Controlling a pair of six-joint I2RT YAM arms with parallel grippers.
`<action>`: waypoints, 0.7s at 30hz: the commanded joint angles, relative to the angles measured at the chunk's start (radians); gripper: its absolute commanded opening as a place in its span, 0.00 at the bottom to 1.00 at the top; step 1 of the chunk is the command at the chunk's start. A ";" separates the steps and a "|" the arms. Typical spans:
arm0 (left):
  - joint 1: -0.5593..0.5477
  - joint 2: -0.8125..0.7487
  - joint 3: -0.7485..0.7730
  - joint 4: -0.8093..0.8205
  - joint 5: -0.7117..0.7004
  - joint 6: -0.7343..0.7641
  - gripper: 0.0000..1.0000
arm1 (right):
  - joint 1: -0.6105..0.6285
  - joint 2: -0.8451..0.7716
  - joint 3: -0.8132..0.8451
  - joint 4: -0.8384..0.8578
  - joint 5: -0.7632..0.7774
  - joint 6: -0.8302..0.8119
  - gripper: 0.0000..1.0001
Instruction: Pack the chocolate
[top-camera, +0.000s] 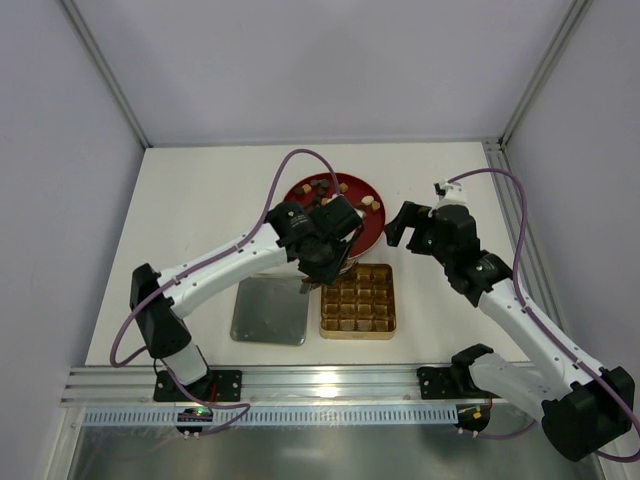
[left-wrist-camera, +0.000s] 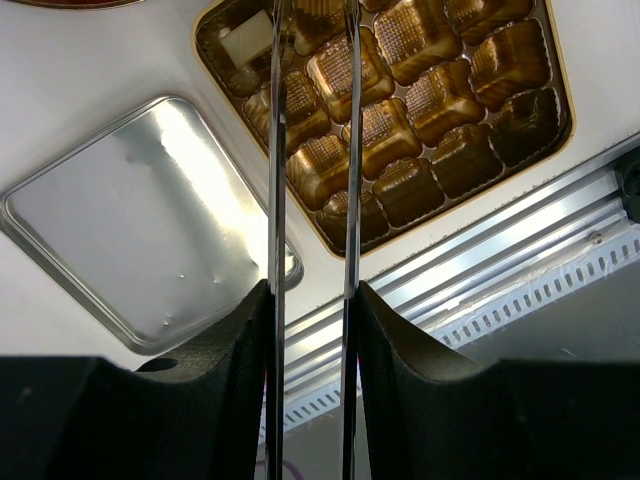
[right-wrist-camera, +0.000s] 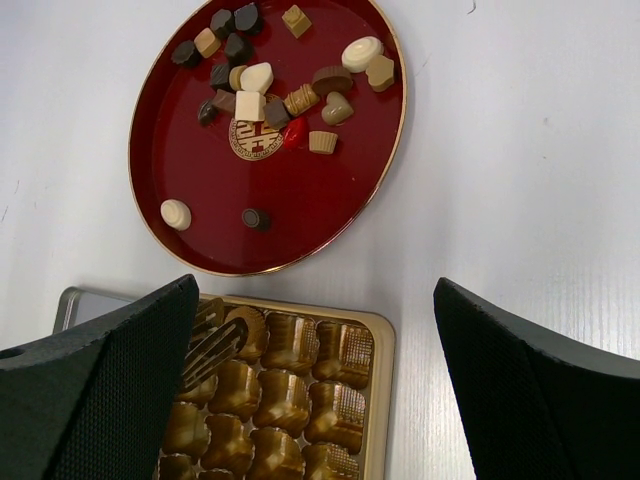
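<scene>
Hazard: the left gripper (left-wrist-camera: 312, 20), reached forward over the far-left corner of the gold tin (top-camera: 358, 335) with its thin blades pointing down and narrowly apart, nothing visible between them, stands just beside a cream piece (left-wrist-camera: 245, 45) in the corner cell. A skewed lift could flick that piece out. The right gripper (right-wrist-camera: 315, 290) hovers with jaws wide beside the red plate (right-wrist-camera: 300, 220), where most of the chocolate (right-wrist-camera: 250, 105) lies bunched, so a broad approach could scatter neighbouring pieces.

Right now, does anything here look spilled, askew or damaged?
Nothing stands out. The chocolates sit on the plate, one white piece and one round brown piece in the tin; none lie on the table. The lid lies flat beside the tin.
</scene>
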 joint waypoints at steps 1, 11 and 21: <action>-0.007 0.000 0.005 0.028 -0.003 -0.004 0.37 | -0.003 -0.024 0.013 0.017 0.012 -0.006 1.00; -0.007 -0.009 0.007 0.023 -0.013 -0.005 0.37 | -0.003 -0.017 0.002 0.026 0.005 -0.002 1.00; 0.078 0.029 0.183 -0.032 -0.063 0.062 0.41 | -0.003 -0.007 0.010 0.029 -0.003 -0.008 1.00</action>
